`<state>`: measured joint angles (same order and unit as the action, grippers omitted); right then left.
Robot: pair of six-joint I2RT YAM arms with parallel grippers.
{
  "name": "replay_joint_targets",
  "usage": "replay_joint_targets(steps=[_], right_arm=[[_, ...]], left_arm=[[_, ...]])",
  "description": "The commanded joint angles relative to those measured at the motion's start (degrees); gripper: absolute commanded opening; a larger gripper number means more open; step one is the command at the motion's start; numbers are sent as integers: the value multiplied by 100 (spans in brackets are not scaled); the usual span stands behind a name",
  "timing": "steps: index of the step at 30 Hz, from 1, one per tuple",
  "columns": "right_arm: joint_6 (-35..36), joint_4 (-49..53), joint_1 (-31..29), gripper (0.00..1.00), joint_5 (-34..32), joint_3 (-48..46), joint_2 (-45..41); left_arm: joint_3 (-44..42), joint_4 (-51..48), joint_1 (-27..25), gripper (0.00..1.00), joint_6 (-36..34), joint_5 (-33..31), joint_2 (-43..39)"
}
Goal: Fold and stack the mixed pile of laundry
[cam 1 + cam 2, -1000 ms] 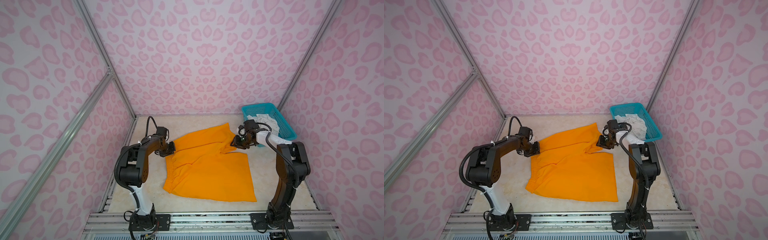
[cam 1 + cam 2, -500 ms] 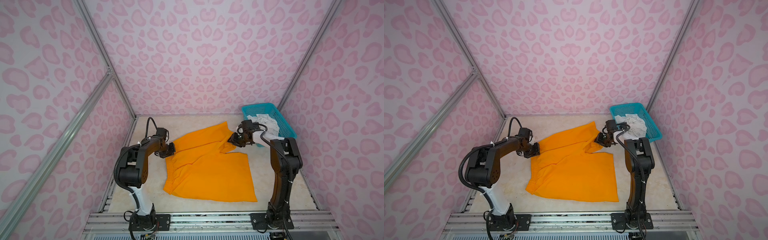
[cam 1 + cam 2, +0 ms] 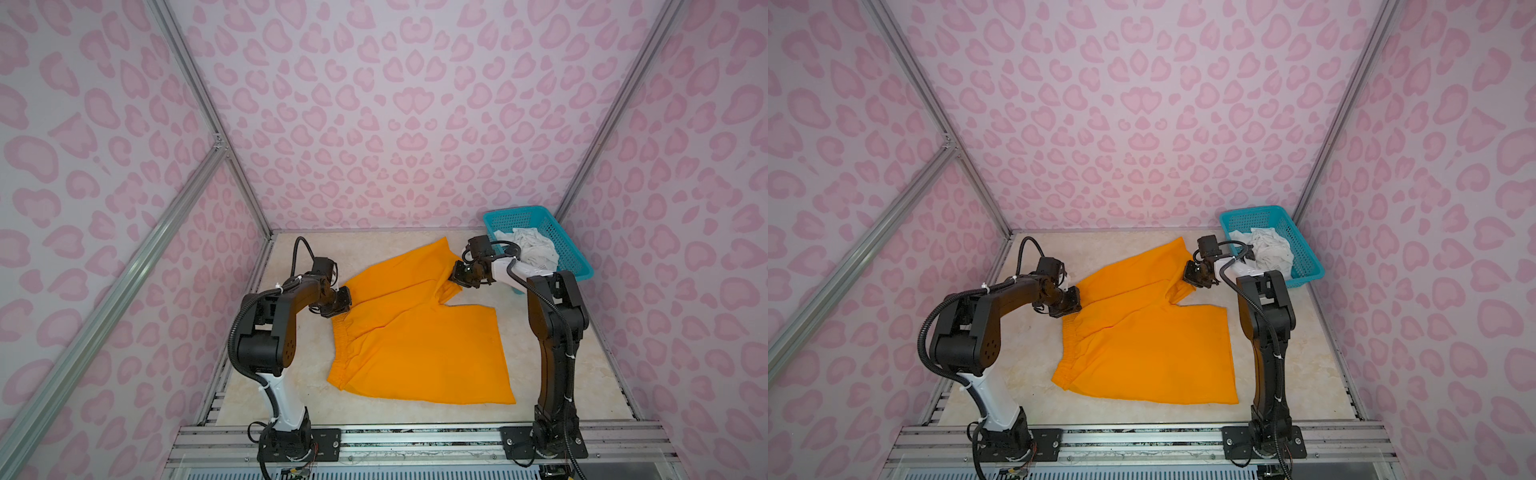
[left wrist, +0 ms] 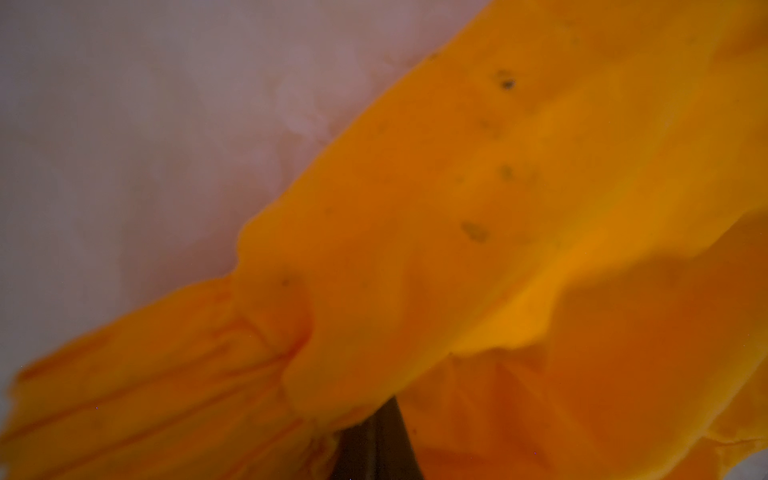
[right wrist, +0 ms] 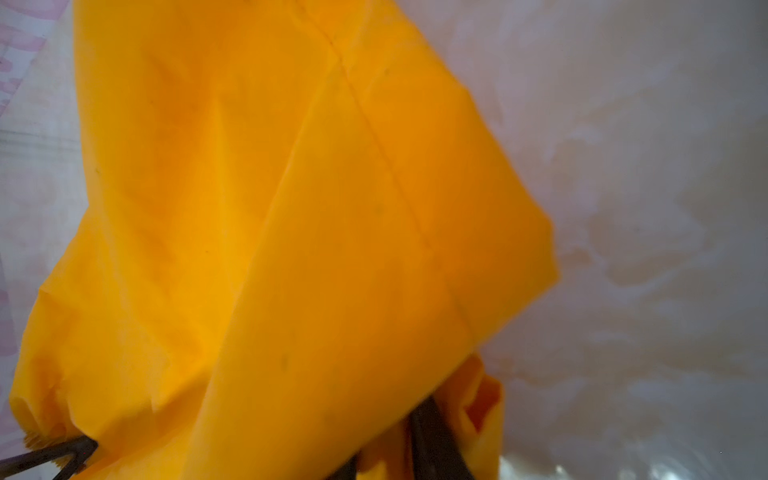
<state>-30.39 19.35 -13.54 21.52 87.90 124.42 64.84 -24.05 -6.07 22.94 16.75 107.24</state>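
The bright orange shorts (image 3: 415, 332) (image 3: 1142, 340) lie spread on the pale table, waistband to the left and legs to the right. My left gripper (image 3: 343, 301) (image 3: 1074, 301) is shut on the far waistband corner. In the left wrist view the orange cloth (image 4: 457, 208) covers the dark fingers (image 4: 374, 449). My right gripper (image 3: 457, 277) (image 3: 1190, 275) is closing on the hem of the far leg. Orange cloth (image 5: 291, 249) wraps its fingers (image 5: 432, 440) in the right wrist view. The white T-shirt (image 3: 532, 249) (image 3: 1271, 249) lies crumpled in the basket.
The teal perforated basket (image 3: 519, 212) (image 3: 1254, 212) stands at the far right corner, just behind my right arm. Pink-patterned walls enclose the table on three sides. An aluminium rail (image 3: 374, 436) runs along the front edge.
My right gripper has moved a little to the left onto the far leg's hem and its jaws are closing on the cloth. The left gripper has stayed put.
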Motion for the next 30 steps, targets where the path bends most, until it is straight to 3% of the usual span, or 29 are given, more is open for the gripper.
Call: replay_joint_targets(steps=[1,6,14,19,25,30], right_arm=[[151,416,-39,14,-358,70,42],[557,475,-52,2,-524,262,-210],[1163,833,193,0,-561,541,-619],[1136,550,473,0,-7,21,-1062],[1267,-92,578,0,1381,-820,-1591],[1383,242,606,0,1222,-754,-1531]], left_arm=[[-57,-40,3,3,-15,34,25],[-46,-4,2,3,-13,51,33],[-107,173,133,3,148,308,43],[-182,274,220,3,210,455,16],[-183,313,270,3,220,543,33],[-156,331,282,3,211,634,68]])
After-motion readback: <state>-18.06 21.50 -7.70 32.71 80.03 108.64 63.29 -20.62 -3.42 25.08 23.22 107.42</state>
